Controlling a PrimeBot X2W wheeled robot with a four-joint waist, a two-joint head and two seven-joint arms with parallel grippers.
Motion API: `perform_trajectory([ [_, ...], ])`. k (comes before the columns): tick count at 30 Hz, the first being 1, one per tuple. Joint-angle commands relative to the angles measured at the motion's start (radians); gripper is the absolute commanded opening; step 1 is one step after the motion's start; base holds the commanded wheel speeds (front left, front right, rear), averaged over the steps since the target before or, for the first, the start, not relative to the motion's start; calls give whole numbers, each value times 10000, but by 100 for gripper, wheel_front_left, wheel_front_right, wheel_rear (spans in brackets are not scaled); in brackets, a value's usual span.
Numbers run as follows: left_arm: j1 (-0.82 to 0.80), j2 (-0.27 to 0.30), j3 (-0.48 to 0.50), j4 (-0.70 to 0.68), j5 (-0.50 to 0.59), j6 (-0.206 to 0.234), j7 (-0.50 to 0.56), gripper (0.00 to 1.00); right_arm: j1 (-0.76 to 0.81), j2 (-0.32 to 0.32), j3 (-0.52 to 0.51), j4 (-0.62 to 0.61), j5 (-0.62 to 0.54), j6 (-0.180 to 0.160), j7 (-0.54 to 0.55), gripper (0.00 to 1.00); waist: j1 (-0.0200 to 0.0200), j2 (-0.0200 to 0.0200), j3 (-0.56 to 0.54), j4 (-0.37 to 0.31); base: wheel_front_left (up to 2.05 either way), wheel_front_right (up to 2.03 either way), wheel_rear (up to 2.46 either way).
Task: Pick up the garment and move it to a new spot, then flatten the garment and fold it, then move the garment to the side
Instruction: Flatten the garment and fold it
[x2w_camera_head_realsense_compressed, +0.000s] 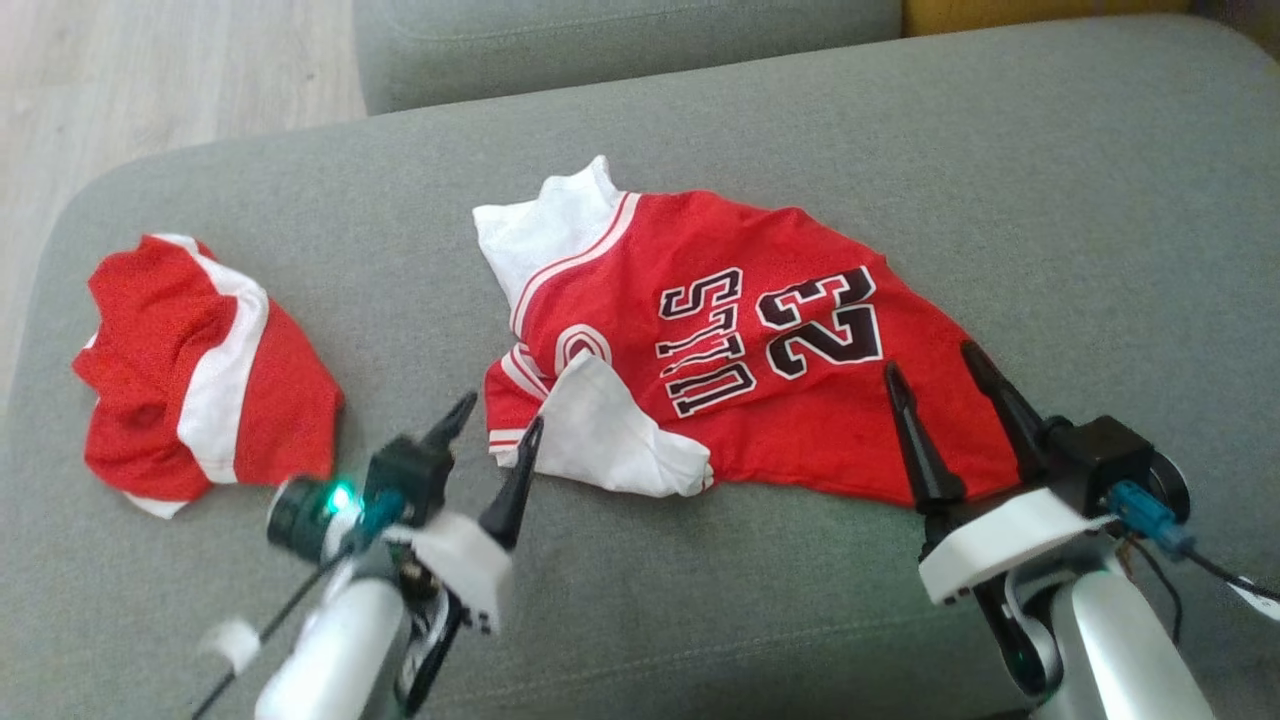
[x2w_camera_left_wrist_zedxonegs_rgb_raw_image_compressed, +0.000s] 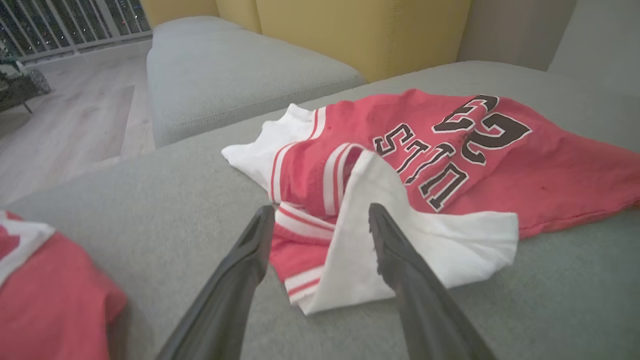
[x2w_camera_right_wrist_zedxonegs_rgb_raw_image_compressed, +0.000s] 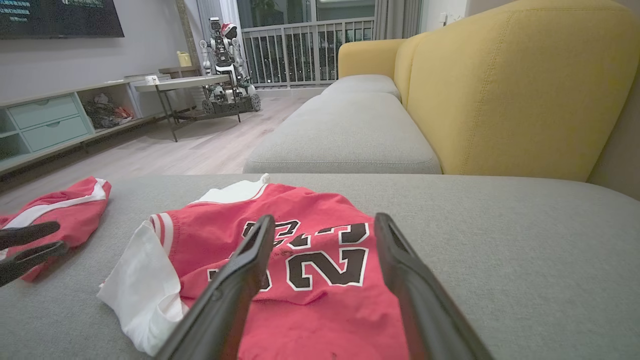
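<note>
Left end effector and right end effector hang released by the jersey. Flattening seems underway; its white sleeve needs spreading next.

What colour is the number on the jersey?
The number is black, outlined white; clearest in head view.

The jersey is red with white sleeves, red-and-white striped trim at the armholes and neck, and black letters and a black number 23, each edged in white. The smaller garment is red too, crossed by one broad white band. The couch seat is plain grey, its backrest mustard yellow, and the floor pale wood.
</note>
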Motion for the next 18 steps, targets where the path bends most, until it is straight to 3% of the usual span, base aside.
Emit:
perform_trajectory([
  [1,-297,173,470,-446,-76,105,-121,100,-186,-7,221,-355,32,-4,15,100,0,0,-30,24,0,0,0],
  [9,459,132,873,-1338,-403,509,-122,100,-135,-7,400,-458,53,-4,135,100,0,0,-31,-206,0,0,0],
  [18,-357,115,591,-913,-417,82,184,100,-246,-7,558,-559,101,-4,108,100,0,0,413,-689,0,0,0],
])
